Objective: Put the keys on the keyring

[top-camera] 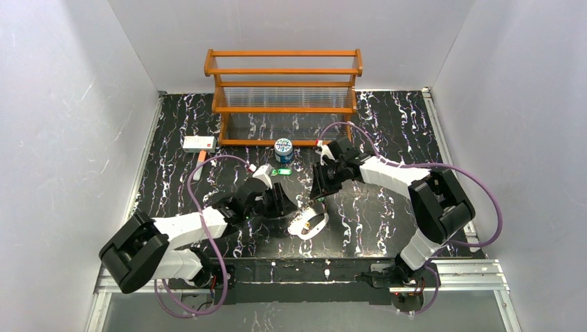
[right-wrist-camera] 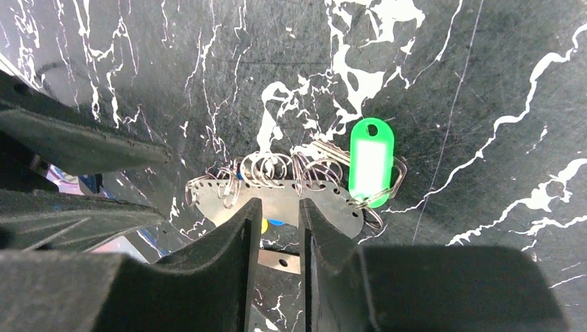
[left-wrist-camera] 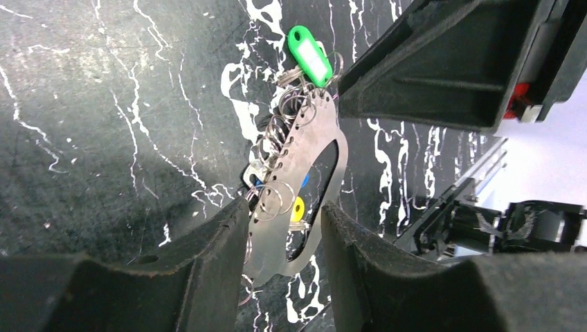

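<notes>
The keyring [left-wrist-camera: 304, 149] is a flat grey oval plate with a row of holes and several wire rings; in the top view it lies tilted at the middle front [top-camera: 311, 223]. My left gripper [left-wrist-camera: 285, 232] is part open above its near end, holding nothing. A green key [left-wrist-camera: 309, 55] hangs by a ring at its far end, and a yellow key [left-wrist-camera: 297, 207] and a blue key [left-wrist-camera: 305, 181] show through the opening. My right gripper [right-wrist-camera: 277, 211] hovers over the plate's holed band [right-wrist-camera: 277, 194], jaws narrowly apart with nothing between them. The same green key [right-wrist-camera: 372, 162] lies to its right. Another green key [top-camera: 281, 171] lies loose.
A blue-and-white can [top-camera: 283, 150] stands just behind the loose green key. A wooden rack [top-camera: 284, 97] fills the back middle. A white box [top-camera: 199, 143] lies back left. White walls enclose the black marbled table [top-camera: 387, 228].
</notes>
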Controlling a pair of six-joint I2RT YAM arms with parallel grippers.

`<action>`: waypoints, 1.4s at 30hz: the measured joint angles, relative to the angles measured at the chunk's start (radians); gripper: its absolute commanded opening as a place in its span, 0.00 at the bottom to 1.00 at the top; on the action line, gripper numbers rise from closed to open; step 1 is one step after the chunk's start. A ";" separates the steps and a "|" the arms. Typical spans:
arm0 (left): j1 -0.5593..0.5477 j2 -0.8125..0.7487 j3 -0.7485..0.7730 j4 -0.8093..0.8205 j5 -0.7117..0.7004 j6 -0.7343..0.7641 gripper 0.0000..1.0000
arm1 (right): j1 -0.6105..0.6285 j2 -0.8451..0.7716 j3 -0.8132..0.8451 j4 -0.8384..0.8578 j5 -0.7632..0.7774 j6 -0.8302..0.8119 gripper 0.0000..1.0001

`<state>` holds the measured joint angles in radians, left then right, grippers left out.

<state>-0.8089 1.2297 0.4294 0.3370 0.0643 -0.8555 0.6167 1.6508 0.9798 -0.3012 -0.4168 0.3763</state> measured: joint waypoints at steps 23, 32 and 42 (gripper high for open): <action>0.172 -0.016 -0.096 0.330 0.240 -0.159 0.41 | 0.000 0.024 -0.113 0.090 -0.042 0.098 0.29; 0.172 -0.023 -0.102 0.336 0.240 -0.166 0.42 | 0.000 0.050 -0.112 0.148 -0.053 0.130 0.13; 0.172 -0.027 -0.114 0.336 0.238 -0.162 0.41 | 0.007 0.050 -0.099 0.145 -0.040 0.113 0.01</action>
<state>-0.6369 1.2022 0.3149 0.6727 0.3027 -1.0176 0.6239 1.7012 0.8810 -0.1562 -0.4564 0.4896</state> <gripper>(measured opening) 0.414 0.031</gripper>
